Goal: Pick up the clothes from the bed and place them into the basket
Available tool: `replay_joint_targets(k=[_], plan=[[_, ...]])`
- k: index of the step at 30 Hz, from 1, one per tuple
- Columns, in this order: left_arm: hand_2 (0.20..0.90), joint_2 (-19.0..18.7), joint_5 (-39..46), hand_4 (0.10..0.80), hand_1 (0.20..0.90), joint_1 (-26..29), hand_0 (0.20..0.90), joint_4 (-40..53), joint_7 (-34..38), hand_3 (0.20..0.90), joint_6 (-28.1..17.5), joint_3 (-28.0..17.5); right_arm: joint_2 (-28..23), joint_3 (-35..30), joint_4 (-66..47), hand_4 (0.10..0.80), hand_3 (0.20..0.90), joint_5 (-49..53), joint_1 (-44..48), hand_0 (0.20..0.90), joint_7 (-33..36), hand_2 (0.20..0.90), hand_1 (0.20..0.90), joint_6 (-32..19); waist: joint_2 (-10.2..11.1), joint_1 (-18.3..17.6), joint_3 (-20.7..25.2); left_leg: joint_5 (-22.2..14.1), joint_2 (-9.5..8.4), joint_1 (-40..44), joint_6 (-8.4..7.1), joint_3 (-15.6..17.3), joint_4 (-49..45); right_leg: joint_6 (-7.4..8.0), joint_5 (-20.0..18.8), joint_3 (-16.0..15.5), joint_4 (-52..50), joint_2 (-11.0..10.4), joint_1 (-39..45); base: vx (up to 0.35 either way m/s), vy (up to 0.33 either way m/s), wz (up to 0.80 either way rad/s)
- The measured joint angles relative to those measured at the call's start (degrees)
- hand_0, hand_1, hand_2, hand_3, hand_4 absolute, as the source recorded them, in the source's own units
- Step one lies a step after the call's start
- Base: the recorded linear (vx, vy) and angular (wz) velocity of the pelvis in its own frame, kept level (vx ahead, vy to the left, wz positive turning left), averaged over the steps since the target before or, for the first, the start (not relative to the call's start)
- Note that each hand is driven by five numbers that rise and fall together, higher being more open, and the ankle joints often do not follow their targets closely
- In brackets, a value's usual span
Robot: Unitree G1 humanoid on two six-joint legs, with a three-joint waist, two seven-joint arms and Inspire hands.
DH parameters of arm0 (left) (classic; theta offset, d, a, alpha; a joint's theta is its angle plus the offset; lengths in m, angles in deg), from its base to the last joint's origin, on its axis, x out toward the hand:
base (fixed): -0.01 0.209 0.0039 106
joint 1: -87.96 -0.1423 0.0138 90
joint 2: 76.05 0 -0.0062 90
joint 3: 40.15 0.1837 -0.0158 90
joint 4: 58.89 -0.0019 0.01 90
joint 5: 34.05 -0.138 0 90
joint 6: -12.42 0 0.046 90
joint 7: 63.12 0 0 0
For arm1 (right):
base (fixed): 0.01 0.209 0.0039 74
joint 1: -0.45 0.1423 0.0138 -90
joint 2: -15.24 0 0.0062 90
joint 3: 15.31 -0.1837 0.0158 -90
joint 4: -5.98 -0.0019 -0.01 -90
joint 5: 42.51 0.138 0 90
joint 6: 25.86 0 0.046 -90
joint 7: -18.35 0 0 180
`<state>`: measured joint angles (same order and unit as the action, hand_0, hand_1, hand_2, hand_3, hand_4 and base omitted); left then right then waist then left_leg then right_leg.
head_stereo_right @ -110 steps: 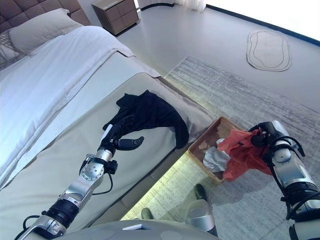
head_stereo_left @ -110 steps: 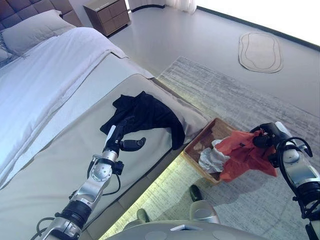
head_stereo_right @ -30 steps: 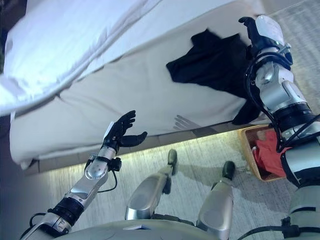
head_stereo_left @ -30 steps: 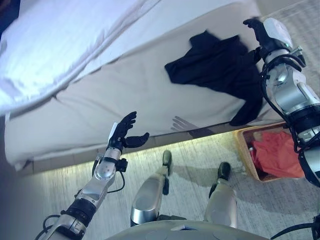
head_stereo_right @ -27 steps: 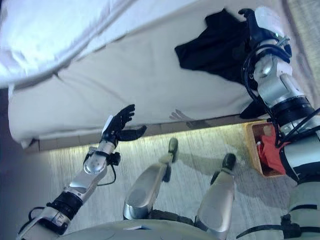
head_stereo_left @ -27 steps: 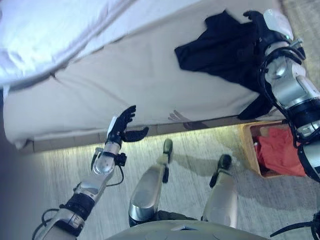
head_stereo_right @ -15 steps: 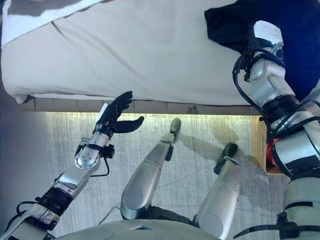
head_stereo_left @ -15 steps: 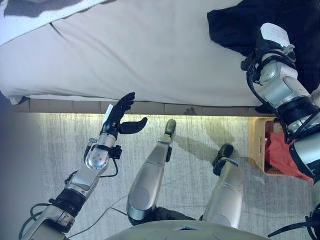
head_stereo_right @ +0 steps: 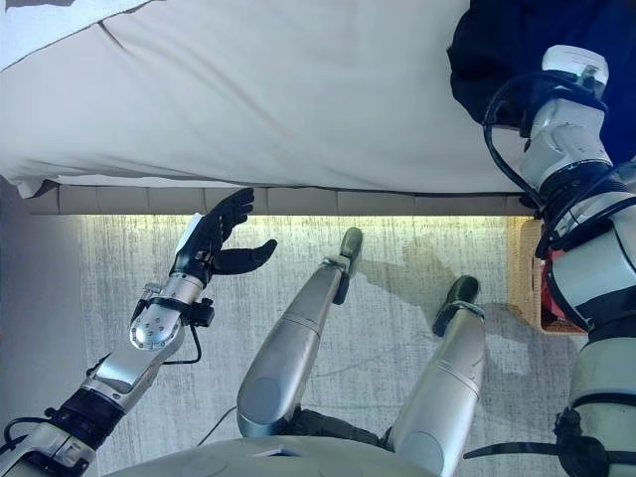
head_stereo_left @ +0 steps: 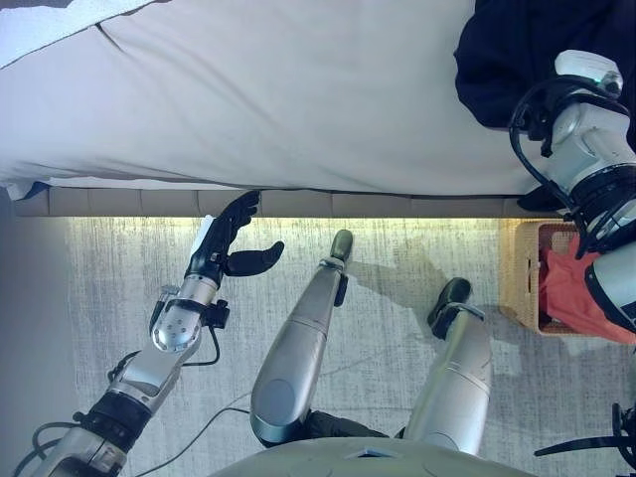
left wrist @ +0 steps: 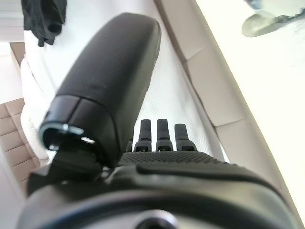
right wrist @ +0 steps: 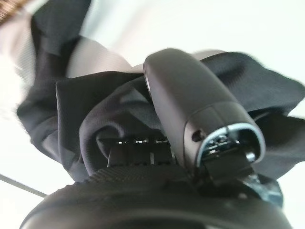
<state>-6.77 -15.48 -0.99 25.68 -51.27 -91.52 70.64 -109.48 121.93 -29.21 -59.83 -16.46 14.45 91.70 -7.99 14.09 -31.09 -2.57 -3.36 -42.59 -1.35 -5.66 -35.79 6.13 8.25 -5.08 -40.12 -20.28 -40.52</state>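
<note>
A black garment [head_stereo_left: 517, 50] lies on the beige bed cover [head_stereo_left: 298, 99] at the bed's right end, close to the edge. My right hand [head_stereo_left: 588, 75] rests on the garment's near part. In the right wrist view the black cloth [right wrist: 95, 109] bunches round that hand [right wrist: 190, 95]. My left hand [head_stereo_left: 224, 243] is open and empty, held over the rug just in front of the bed's edge. Its straight fingers [left wrist: 157, 136] point at the bed in the left wrist view. The wicker basket [head_stereo_left: 522, 278] stands on the floor at the right and holds a red garment [head_stereo_left: 576, 298].
A grey rug [head_stereo_left: 119, 298] covers the floor in front of the bed. A lit strip runs under the bed's front edge [head_stereo_left: 397, 204]. A white duvet corner [head_stereo_left: 40, 25] lies at the bed's far left.
The whole picture has shifted, so the camera has moved to face the bed's side. My right hand has come from over the basket onto the black cloth. The left hand stays open.
</note>
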Motion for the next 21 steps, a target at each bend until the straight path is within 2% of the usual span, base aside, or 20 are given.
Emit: replay_joint_targets(k=[6,8,11,13,18,21], plan=[[0.900,-0.1,0.0,0.800,0.900,-0.5,0.900,0.1,-0.5,0.900,0.0,-1.0,-2.2,0.0,0.4,0.100,0.200,0.5,-0.1,0.300,0.9,0.300,0.300,-0.5,0.0,-0.2,0.0,0.0,0.25,1.0,0.16,0.5,0.1,-0.04,0.0,-0.1,0.1,0.1,0.9,-0.020,-0.006,0.00],[0.900,-0.1,0.0,0.800,0.900,-0.5,0.900,0.1,-1.1,0.900,-0.1,-1.0,-2.4,0.0,0.4,0.100,0.200,1.1,-0.5,0.300,1.0,0.300,0.300,-1.0,0.1,-0.3,0.0,-0.2,0.35,2.9,0.86,0.8,0.4,-0.29,-0.2,-0.1,0.7,0.2,2.7,-0.072,0.013,-0.08],[0.900,0.0,0.0,0.800,0.900,0.5,0.900,0.1,-1.2,0.900,-0.1,-1.0,-2.5,-1.3,0.0,0.100,0.200,6.5,-0.7,0.300,2.6,0.300,0.300,-2.3,0.3,-0.8,-0.2,0.0,0.84,5.6,1.09,0.8,2.1,-0.38,-0.3,-0.6,3.1,0.9,5.8,-0.030,-0.002,-0.09],[0.900,0.0,0.0,0.800,0.900,1.3,0.900,0.0,-1.1,0.900,-0.1,-1.0,-2.4,-4.0,-0.7,0.100,0.200,9.8,-1.6,0.300,4.2,0.300,0.300,-3.1,0.7,-1.2,-0.4,0.0,1.40,8.0,1.13,1.3,3.2,-0.80,-0.6,-0.8,4.5,1.1,8.0,0.000,-0.007,-0.09],[0.900,0.1,0.0,0.800,0.900,3.1,0.900,-0.2,-0.9,0.900,0.1,-1.2,-2.4,-10.7,-5.5,0.100,0.200,22.3,-6.8,0.300,7.7,0.300,0.300,-6.4,2.0,-2.4,-0.7,-0.1,2.37,17.1,1.09,2.4,7.8,-0.57,-1.9,-1.3,10.7,2.0,17.1,0.020,0.002,-0.15],[0.900,1.1,-0.1,0.800,0.900,4.6,0.900,-1.7,-0.9,0.900,1.1,-1.4,0.5,-23.5,-9.7,0.100,0.200,38.7,-14.2,0.300,8.8,0.300,0.300,-10.1,3.5,-3.5,-0.9,0.1,3.27,24.7,0.80,3.1,12.1,-0.40,-2.9,-1.9,15.4,2.8,24.7,0.066,-0.005,-0.18]])
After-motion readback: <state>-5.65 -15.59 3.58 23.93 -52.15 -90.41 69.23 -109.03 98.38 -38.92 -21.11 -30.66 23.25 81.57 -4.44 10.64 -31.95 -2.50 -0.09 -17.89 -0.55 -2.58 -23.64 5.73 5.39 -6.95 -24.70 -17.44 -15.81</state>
